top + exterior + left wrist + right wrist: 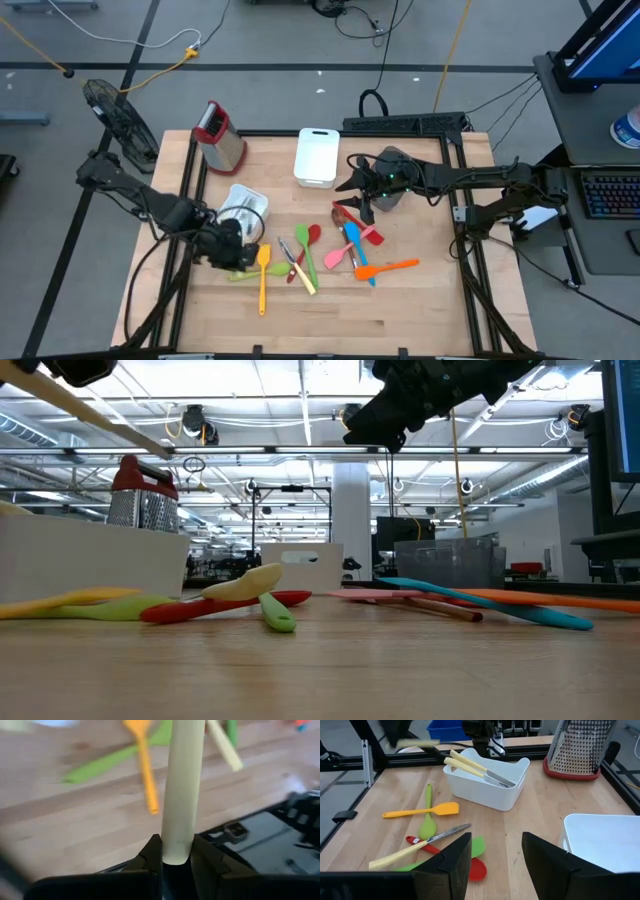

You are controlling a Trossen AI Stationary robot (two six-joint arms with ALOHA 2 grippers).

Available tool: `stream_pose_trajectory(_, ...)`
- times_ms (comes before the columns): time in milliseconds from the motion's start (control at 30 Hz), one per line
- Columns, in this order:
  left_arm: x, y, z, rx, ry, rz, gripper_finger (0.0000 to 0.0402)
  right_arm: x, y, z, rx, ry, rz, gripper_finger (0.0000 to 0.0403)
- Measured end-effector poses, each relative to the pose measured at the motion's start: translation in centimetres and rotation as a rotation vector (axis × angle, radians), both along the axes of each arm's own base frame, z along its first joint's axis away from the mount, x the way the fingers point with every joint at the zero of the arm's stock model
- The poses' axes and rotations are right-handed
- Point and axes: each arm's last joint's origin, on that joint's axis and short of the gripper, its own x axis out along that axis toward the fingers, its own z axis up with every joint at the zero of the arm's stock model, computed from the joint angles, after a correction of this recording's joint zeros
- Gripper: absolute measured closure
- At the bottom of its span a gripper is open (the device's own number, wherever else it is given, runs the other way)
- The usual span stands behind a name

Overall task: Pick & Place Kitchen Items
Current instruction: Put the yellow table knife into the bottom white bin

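My left gripper [238, 250] hovers above the table's left part, near a white bin [245, 205], and is shut on a pale-yellow-handled utensil [182, 785]. The bin holds two pale-handled knives [480, 770]. Loose on the wood lie a yellow spatula [263, 275], green spoons [310, 255], a red spoon [470, 867], a blue utensil [355, 250] and an orange spatula [390, 268]. My right gripper [497, 865] stands open above the table's far middle, holding nothing. My left gripper pinches the pale-yellow handle at its end [176, 851] between its two fingers [150, 857]. The handle sticks out sideways from the fingertips, across the line they point. The utensil [95, 412] is lifted clear of the table and slants in the air.
A steel box grater with a red top [220, 135] stands at the far left. A second white bin [316, 157] sits at the far middle, beside my right gripper. Bare wood [330, 320] lies along the near edge.
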Motion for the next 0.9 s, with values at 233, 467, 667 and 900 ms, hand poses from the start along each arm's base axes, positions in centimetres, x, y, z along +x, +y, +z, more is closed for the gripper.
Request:
stream_pose_trajectory(233,-1.9,2.4,2.2,-0.057,0.291,-0.071,0.0344,0.0,0.0,0.0,-0.051,-0.004,0.021,0.0236)
stream_pose_trajectory(467,-1.9,4.0,1.4,-0.136,0.441,-0.18,0.0344,0.0,0.0,0.0,-0.058,-0.005,0.024,0.0236)
stream_pose_trajectory(667,-0.5,6.0,0.5,-0.147,0.446,-0.245,0.0344,0.0,0.0,0.0,-0.058,-0.005,0.024,0.0236)
stream_pose_trajectory(900,1.1,8.3,-1.6,-0.161,0.428,-0.344,0.0344,0.0,0.0,0.0,-0.056,-0.004,0.024,0.0236)
